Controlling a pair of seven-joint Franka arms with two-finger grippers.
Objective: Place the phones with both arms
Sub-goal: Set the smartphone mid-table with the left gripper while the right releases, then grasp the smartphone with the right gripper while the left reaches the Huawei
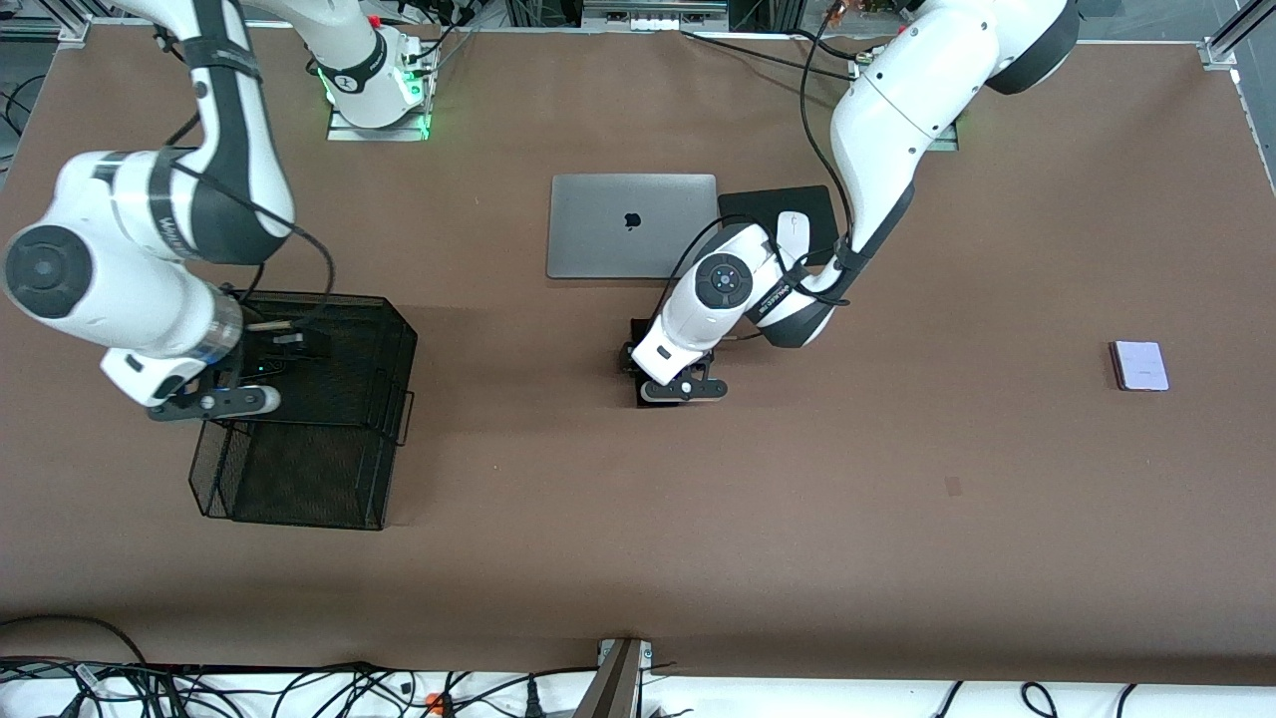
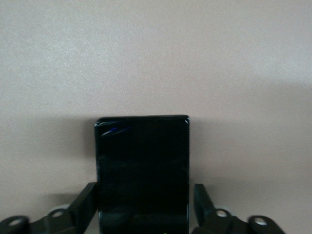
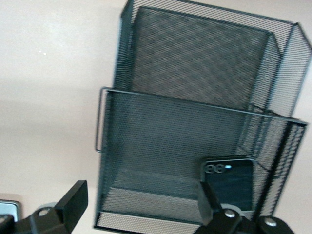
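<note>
My left gripper (image 1: 683,391) is low over the long black slab phone (image 1: 635,361), which lies on the table nearer the front camera than the laptop. In the left wrist view the phone (image 2: 142,170) lies flat between my fingers (image 2: 202,200); the jaws stand apart along its two long edges. My right gripper (image 1: 214,402) is open and empty over the black mesh basket (image 1: 299,479). In the right wrist view the black flip phone (image 3: 228,183) lies in the basket's upper tier (image 3: 185,126), beside one fingertip (image 3: 209,197). The lavender-white phone (image 1: 1139,365) lies alone toward the left arm's end of the table.
A closed silver laptop (image 1: 631,225) lies mid-table, with a white mouse (image 1: 794,231) on a black pad (image 1: 758,207) beside it. The basket's lower tier sticks out toward the front camera. Cables run along the table's near edge.
</note>
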